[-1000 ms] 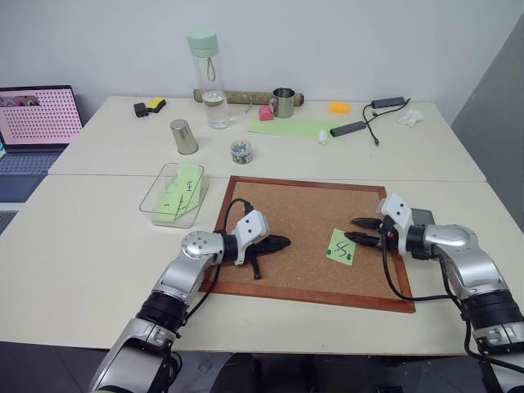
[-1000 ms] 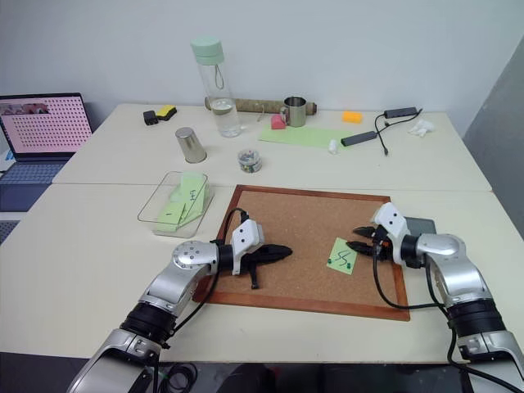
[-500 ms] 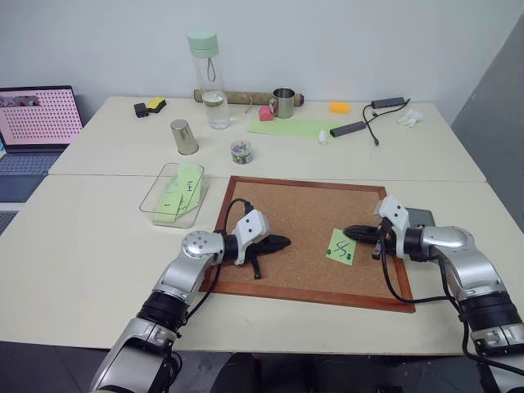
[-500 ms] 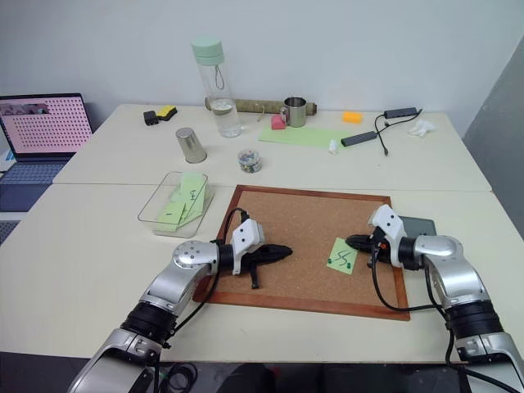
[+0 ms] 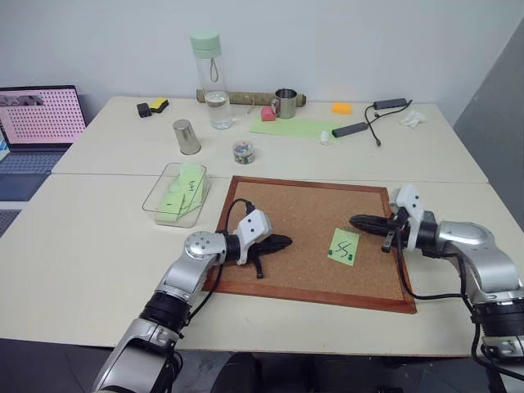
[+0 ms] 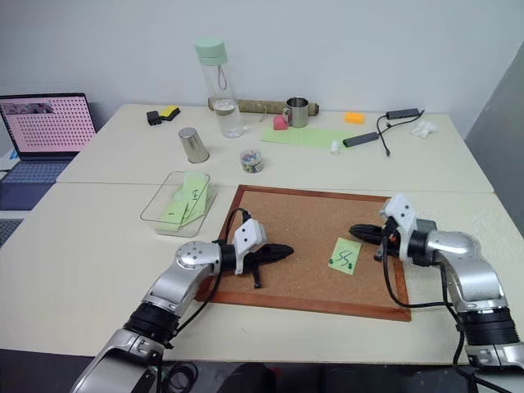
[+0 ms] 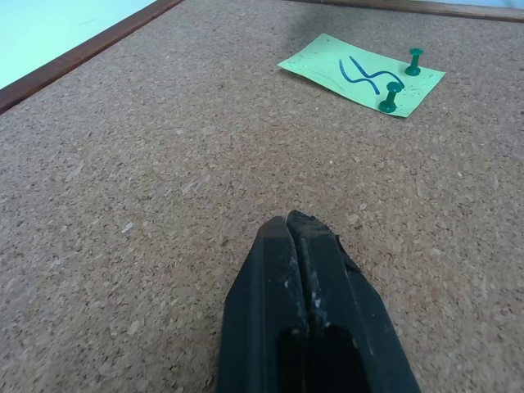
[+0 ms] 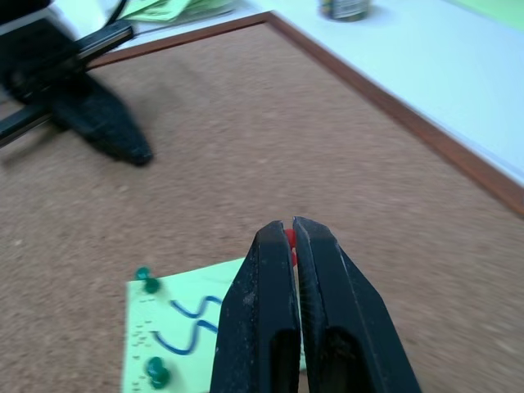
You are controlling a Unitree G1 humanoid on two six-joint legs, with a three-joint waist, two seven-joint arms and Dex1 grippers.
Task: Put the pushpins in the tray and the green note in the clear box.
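Note:
The green note (image 5: 343,246) marked "55" lies on the corkboard (image 5: 303,201), held by two dark green pushpins (image 7: 394,96) along one edge. My right gripper (image 5: 354,220) hovers just above and to the right of the note. It is shut on a red pushpin (image 8: 289,237), whose head peeks out between the fingertips. My left gripper (image 5: 286,241) is shut and empty, lying on the cork to the left of the note. The clear box (image 5: 155,201) stands off the board's left side with other green notes inside. The tray is hidden behind my right hand.
Behind the board stand a small jar of pins (image 5: 241,151), a metal cup (image 5: 187,137), a water bottle (image 5: 209,78), a mug (image 5: 283,102) and a long pale-green sheet (image 5: 291,127). A laptop (image 5: 41,115) sits far left. Cables (image 5: 368,127) lie at the back right.
My right gripper closed at the note's upper right corner, then rose and drew back to the right with the red pushpin. The left arm stayed still.

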